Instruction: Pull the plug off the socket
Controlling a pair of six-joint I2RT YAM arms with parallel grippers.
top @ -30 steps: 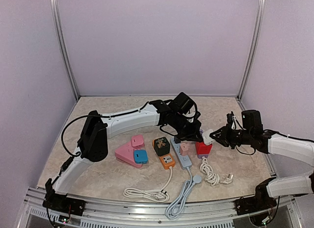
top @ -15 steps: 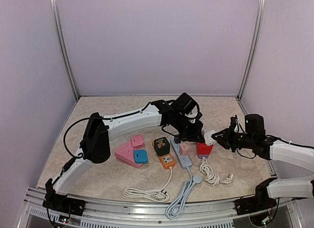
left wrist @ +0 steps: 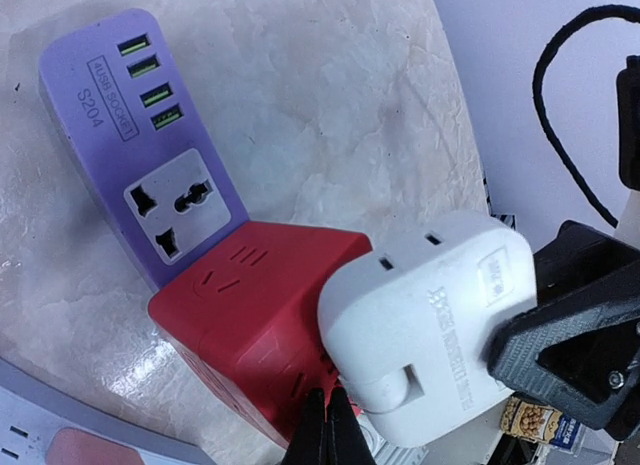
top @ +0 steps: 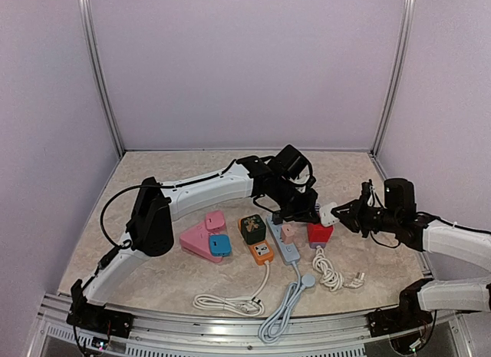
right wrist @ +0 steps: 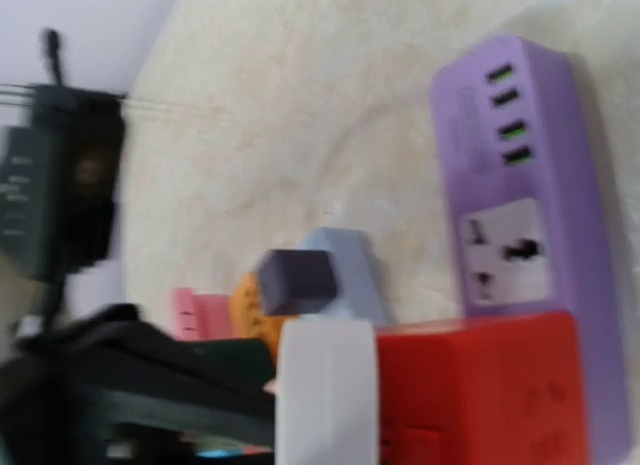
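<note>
Though my right arm has moved a little over the last second, the white plug (left wrist: 425, 335) pinched in my right hand (top: 337, 216) has barely shifted. It still sits flush against the side of the red socket block (left wrist: 245, 305), and no prongs show at the seam. My left hand (left wrist: 325, 430) is pressed together, its fingertips meeting in a point just where block and plug join. It seems to bear down on the block, which has not slid. Beyond those fingertips lies the purple power strip (left wrist: 130, 135), touching the block's far edge. I judge that I have only resettled my grip and not yet made the pull, so the plug looks seated, or at most barely started. The next move wants a straight draw back toward my right wrist, with my left hand firm so the block is not dragged along. My right wrist's view is too blurred to check the seam.
</note>
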